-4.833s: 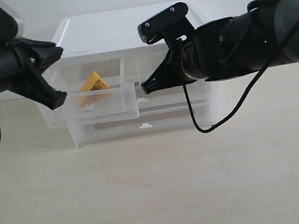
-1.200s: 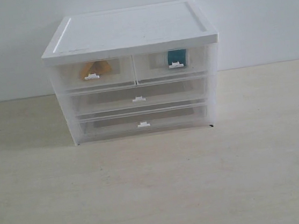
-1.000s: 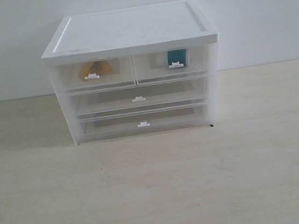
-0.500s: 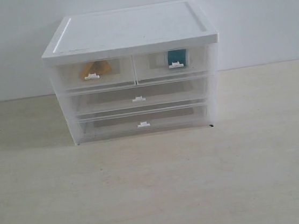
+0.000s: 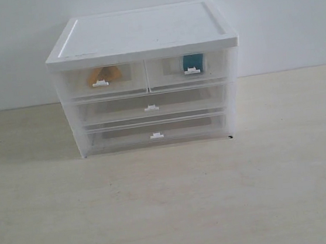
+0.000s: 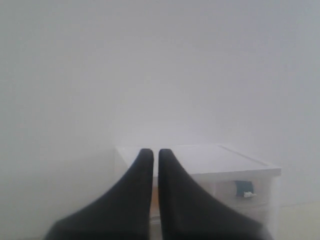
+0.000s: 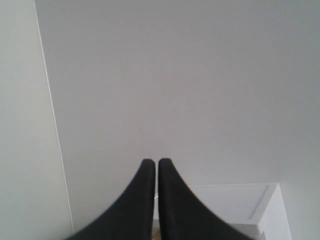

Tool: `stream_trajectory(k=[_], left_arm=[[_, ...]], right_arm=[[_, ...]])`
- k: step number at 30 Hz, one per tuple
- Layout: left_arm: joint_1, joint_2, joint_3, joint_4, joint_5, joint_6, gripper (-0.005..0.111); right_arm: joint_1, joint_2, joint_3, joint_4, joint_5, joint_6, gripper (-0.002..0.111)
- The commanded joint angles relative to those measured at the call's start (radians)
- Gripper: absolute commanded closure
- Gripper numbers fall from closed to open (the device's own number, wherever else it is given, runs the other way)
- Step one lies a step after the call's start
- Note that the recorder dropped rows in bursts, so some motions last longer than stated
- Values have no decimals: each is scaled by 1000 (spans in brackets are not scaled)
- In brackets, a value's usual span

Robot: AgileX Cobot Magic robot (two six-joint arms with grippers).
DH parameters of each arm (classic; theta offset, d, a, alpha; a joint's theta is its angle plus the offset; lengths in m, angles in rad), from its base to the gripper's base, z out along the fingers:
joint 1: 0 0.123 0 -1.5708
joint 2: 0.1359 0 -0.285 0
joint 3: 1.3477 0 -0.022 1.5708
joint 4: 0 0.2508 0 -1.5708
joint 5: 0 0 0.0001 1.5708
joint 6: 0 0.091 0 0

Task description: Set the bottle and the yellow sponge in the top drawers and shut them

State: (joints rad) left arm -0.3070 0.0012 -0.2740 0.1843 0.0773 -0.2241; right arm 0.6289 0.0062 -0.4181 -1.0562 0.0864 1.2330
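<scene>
The white drawer cabinet (image 5: 141, 36) stands on the table with both top drawers pushed in. Through the left top drawer (image 5: 105, 88) the yellow sponge (image 5: 103, 74) shows, and through the right top drawer (image 5: 210, 72) the bottle's teal label (image 5: 193, 62) shows. Neither arm appears in the exterior view. My left gripper (image 6: 156, 153) is shut and empty, held back from the cabinet (image 6: 215, 160), where the bottle's label (image 6: 243, 187) is faintly visible. My right gripper (image 7: 150, 162) is shut and empty too, pointing at the wall above the cabinet top (image 7: 225, 202).
Two full-width drawers (image 5: 151, 107) (image 5: 156, 134) sit shut below the top pair. The pale wooden tabletop (image 5: 172, 203) spreads in front of the cabinet, and a white wall (image 5: 280, 14) rises behind it.
None over the last second. Several seconds ago both grippers were at the cabinet front with the left top drawer pulled out; now the drawers are shut and the arms are out of the exterior view.
</scene>
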Motion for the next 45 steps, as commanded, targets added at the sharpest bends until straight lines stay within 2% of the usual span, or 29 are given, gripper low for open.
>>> stream_trajectory(k=[1, 4, 9, 17, 20, 27, 29, 32, 35, 41, 45], left_arm=[[75, -1, 4, -97, 4, 7, 103], [144, -1, 4, -198, 7, 28, 103], [222, -1, 4, -334, 45, 121, 103], [264, -1, 20, -353, 127, 183, 103], [267, -1, 63, -353, 75, 233, 103], [267, -1, 258, -259, -134, 248, 103], [267, -1, 274, -254, -168, 284, 103], [286, -1, 274, -254, -136, 333, 103], [347, -1, 274, -254, -95, 359, 103], [357, -1, 274, -217, 154, 363, 103], [357, -1, 274, -184, 201, 359, 103]], right_arm=[[0, -6, -1, 0, 0, -1, 108], [0, -6, -1, 0, 0, -1, 108], [0, -6, -1, 0, 0, -1, 108], [0, -6, -1, 0, 0, -1, 108], [0, -6, -1, 0, 0, -1, 108], [0, -6, -1, 0, 0, -1, 108], [0, -6, -1, 0, 0, -1, 108], [0, -6, -1, 0, 0, -1, 108], [0, -6, -1, 0, 0, -1, 108], [0, -6, -1, 0, 0, -1, 108], [0, -6, -1, 0, 0, -1, 108]])
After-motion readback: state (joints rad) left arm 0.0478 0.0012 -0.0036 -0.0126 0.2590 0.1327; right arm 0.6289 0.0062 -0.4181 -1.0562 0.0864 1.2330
